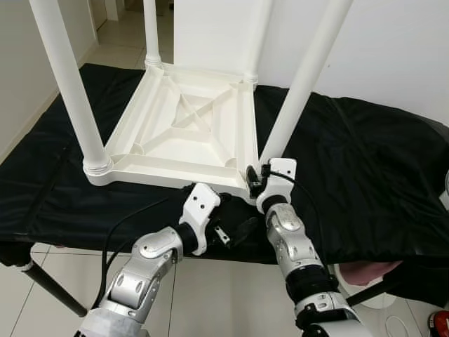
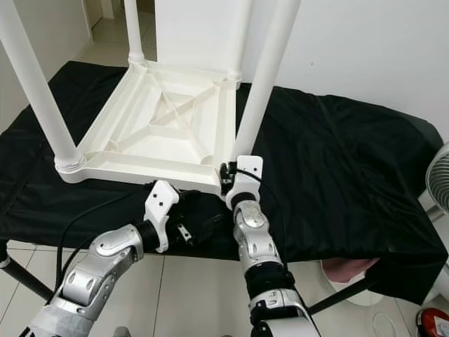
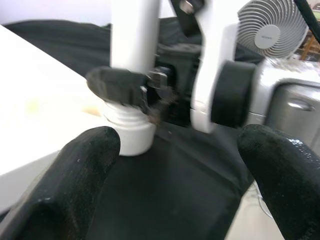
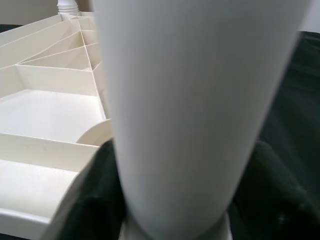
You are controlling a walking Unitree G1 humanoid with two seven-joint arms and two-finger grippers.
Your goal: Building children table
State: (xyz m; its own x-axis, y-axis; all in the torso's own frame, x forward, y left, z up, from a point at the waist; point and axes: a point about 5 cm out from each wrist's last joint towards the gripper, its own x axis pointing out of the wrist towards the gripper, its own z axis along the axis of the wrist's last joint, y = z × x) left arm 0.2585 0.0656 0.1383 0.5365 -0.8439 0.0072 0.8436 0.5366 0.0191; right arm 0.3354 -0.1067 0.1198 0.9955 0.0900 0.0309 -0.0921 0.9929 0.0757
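Right gripper (image 1: 257, 175) clenched around near-right leg (image 1: 302, 88) at its base. Left gripper (image 1: 242, 228) released, fingers (image 3: 75, 175) spread, at seven o'clock from it. Table (image 1: 182, 130) inverted on black cloth (image 1: 365, 161). Left wrist view adds a fan (image 3: 270, 27).

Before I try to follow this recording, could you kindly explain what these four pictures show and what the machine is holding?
This is a humanoid robot with two silver arms. The two wide pictures come from its head, the two close-ups from its wrists. An upside-down white children's table lies on a black-covered surface, legs pointing up. The right gripper is closed around the base of the nearest leg, which looms large in the right wrist view. The left gripper hovers open beside it, holding nothing. A white fan stands behind.
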